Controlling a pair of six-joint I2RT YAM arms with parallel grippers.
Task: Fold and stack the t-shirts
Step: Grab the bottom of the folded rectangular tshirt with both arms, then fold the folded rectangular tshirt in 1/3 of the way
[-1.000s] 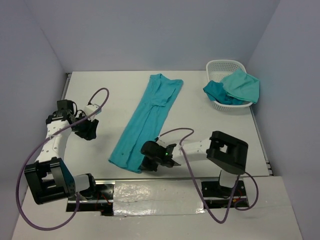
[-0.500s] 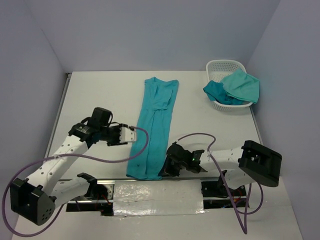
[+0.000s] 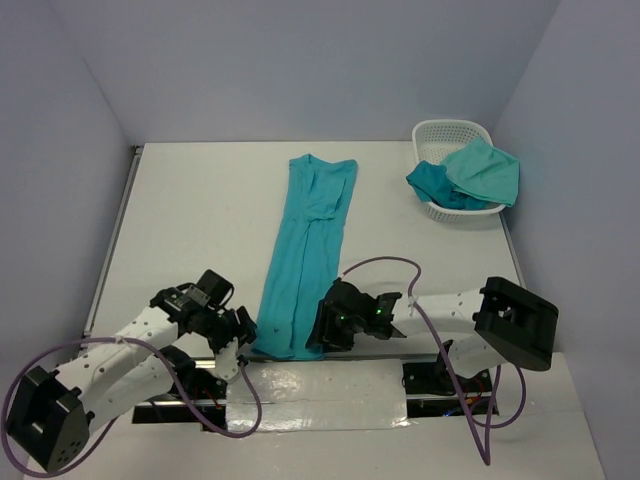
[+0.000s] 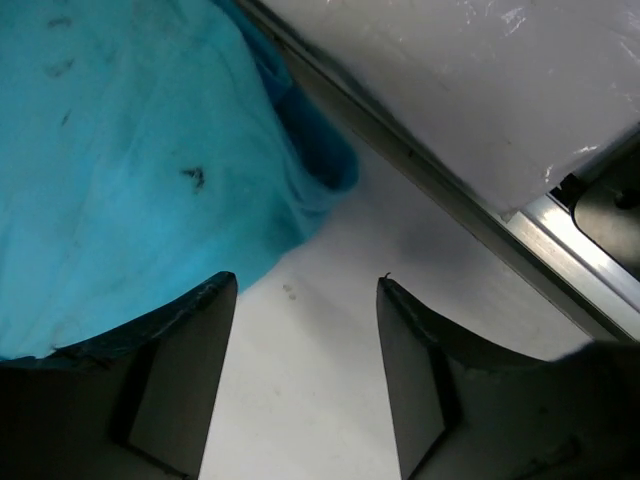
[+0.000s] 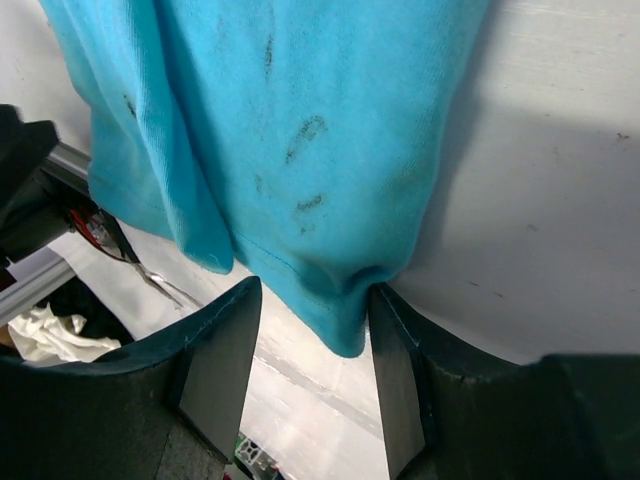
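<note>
A teal t-shirt (image 3: 305,245), folded into a long narrow strip, runs from the far middle of the table to its near edge. My left gripper (image 3: 241,337) is beside the strip's near left corner. In the left wrist view it (image 4: 305,290) is open over bare table, and the shirt (image 4: 120,170) lies just ahead, against the left finger. My right gripper (image 3: 319,331) is at the near right corner. It (image 5: 315,295) is open, and the shirt's hem corner (image 5: 345,310) sags loose between its fingertips.
A white basket (image 3: 438,131) at the far right holds a darker teal shirt (image 3: 437,186) and a lighter green one (image 3: 485,170). The table's metal near edge (image 4: 440,190) and a shiny plastic strip (image 3: 310,385) run just behind both grippers.
The right gripper went from shut on the shirt's near end to open, after swinging the strip straighter. The left arm came from the left down to the near left corner.
</note>
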